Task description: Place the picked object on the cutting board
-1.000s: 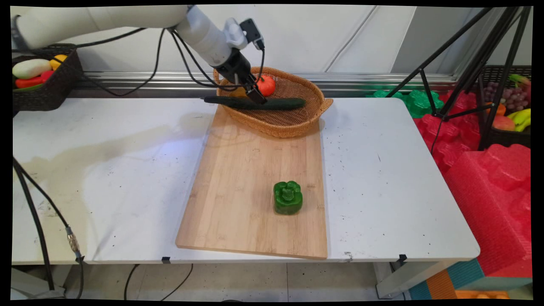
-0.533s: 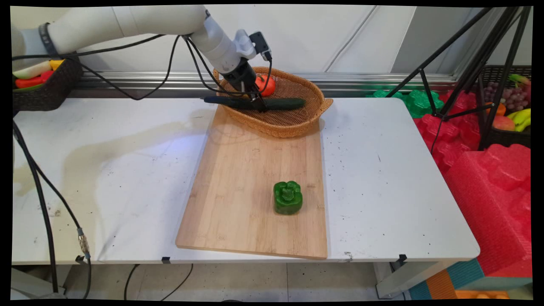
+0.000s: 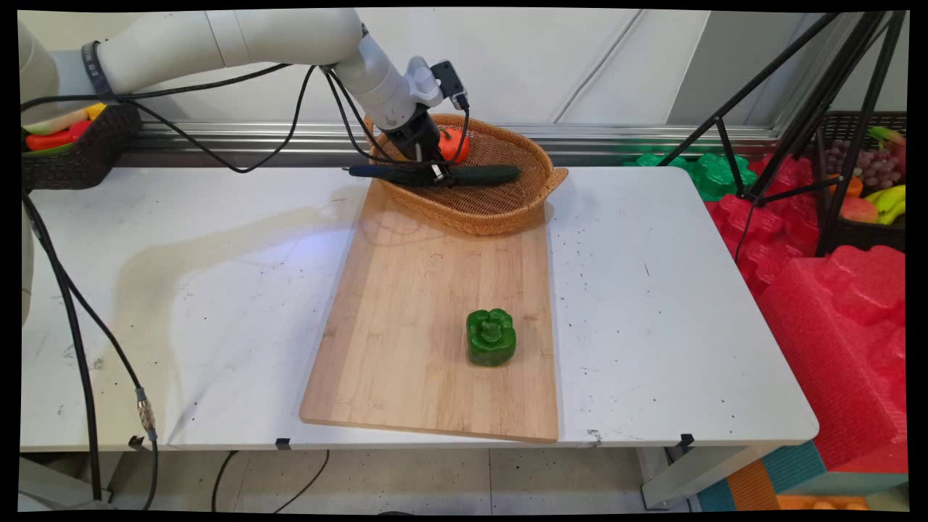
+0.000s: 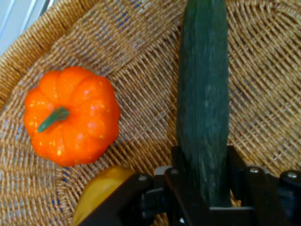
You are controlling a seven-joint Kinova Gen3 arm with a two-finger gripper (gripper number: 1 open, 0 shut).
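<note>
In the main view I see my gripper point(image 3: 435, 171) down in the wicker basket point(image 3: 507, 196) at the board's 12 o'clock. In the hand view, its fingers point(image 4: 237, 162) clamp the cucumber point(image 4: 203, 94); pumpkin point(image 4: 70, 122) at 9 o'clock.

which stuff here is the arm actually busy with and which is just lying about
In hand:
- tool, fingers on either side of the cucumber

Lying about:
- wicker basket the cucumber lies across
- orange pumpkin in the basket
- yellow item beside it
- green pepper
- cutting board
</note>
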